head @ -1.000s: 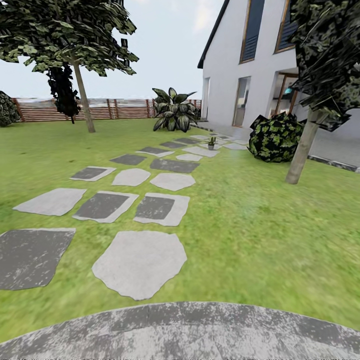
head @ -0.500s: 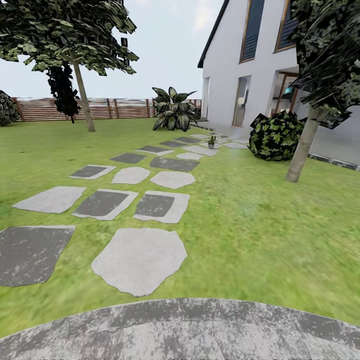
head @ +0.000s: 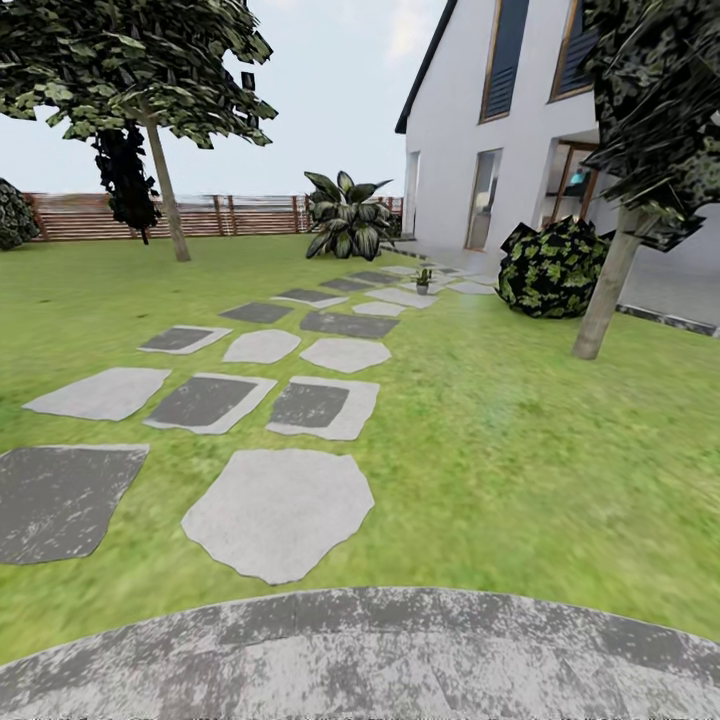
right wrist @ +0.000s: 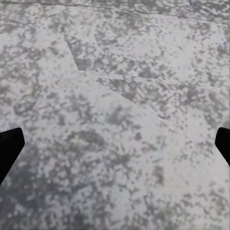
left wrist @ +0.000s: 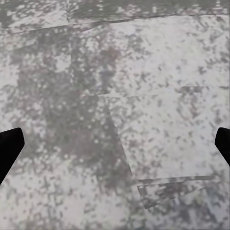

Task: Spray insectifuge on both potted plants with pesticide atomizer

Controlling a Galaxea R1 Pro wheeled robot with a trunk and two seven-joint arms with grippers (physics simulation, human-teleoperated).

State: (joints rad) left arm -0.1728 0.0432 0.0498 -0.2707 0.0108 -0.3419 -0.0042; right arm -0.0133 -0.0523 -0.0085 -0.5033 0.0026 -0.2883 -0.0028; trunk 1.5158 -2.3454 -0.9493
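A small potted plant (head: 423, 282) is sitting far ahead on the stepping stones (head: 279, 511) crossing the lawn (head: 520, 440). Both the left gripper (left wrist: 115, 148) and the right gripper (right wrist: 115, 148) are hanging over mottled grey paving (left wrist: 143, 96), jaws spread wide and holding nothing.

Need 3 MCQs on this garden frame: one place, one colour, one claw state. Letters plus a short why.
1. Where does the potted plant stand?
A. among the far stepping stones
B. under the left tree
C. on the round paved patch

2. What colour is the fence?
A. white
B. brown
C. black

3. How is the left claw set?
A. shut on a bottle
B. shut, empty
C. open, empty

Key: 1 A, it sits on the far end of the stepping stones, short of the house. 2 B, brown slats. 3 C, its fingertips sit at opposite edges of the left wrist view over bare paving.
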